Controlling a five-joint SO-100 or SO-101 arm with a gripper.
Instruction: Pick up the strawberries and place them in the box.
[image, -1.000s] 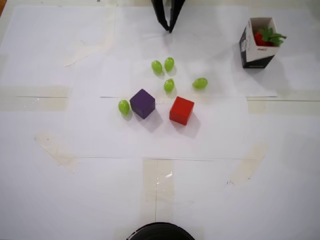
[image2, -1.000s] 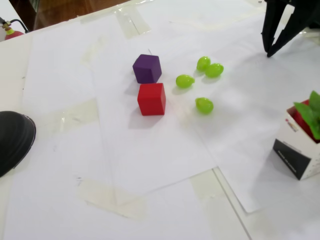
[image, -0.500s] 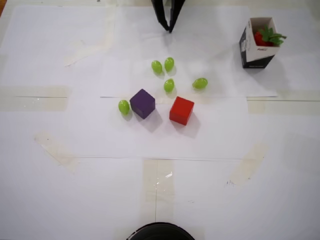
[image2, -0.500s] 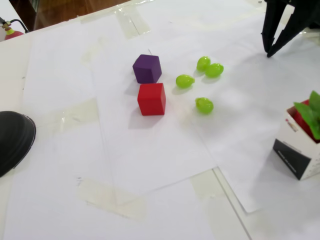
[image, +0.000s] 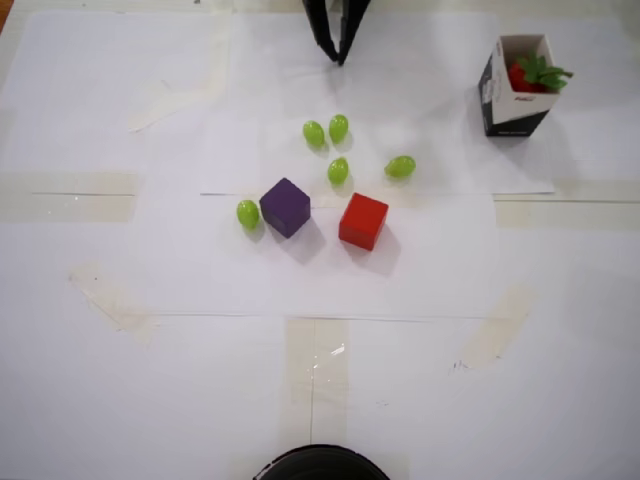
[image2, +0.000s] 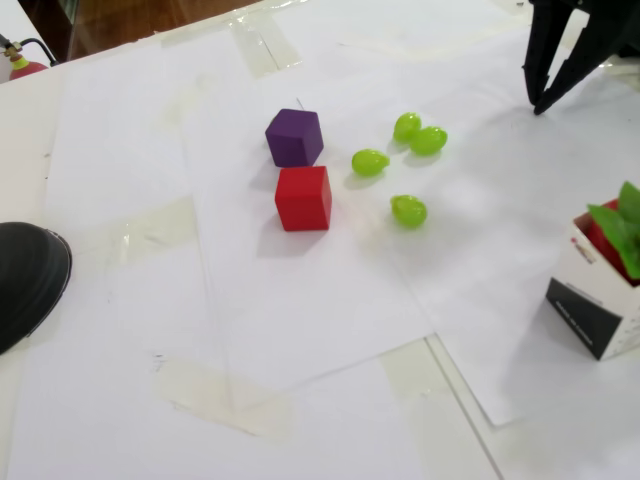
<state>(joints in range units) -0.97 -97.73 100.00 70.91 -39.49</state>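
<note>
Nothing is moved since earlier frames. The tool (image: 338, 58) is kept nearly pressed together, empty. A fifth grape (image: 248, 213) is shown only overhead.

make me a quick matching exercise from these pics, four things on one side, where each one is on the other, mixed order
Things:
1. strawberries
2. purple cube
3. gripper
4. red cube

Places, overhead view:
A. top edge, near the middle
B. right of the other cube
C. inside the box
D. touching or nearly touching a lone grape on its left

Pairs: 1-C, 2-D, 3-A, 4-B
</note>
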